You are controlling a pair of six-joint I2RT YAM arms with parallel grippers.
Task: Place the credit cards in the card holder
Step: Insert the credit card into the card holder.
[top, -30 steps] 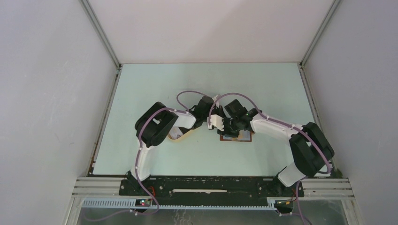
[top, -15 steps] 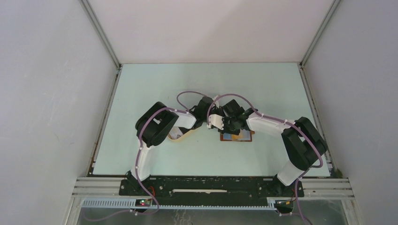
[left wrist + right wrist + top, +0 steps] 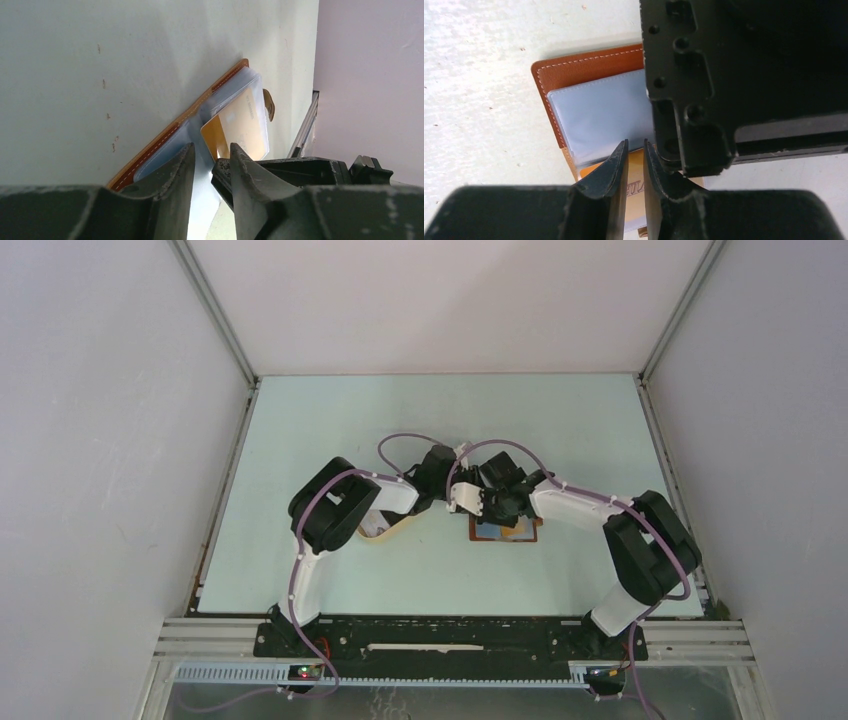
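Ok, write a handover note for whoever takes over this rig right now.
Left gripper: low over the open card holder, with the clear sleeve showing between its fingers; grip unclear.
Right gripper: nearly shut just above the orange card; grip unclear.
Done: the orange card appears partly inside the sleeve, near corner sticking out.
To do: seat it fully. Other cards are partly visible in the beige tray, which is mostly hidden under the left arm.

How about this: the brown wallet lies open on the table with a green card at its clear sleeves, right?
Not quite. The card is orange, not green; the left wrist view shows it. The brown wallet does lie open on the table, with the card at its clear sleeves.
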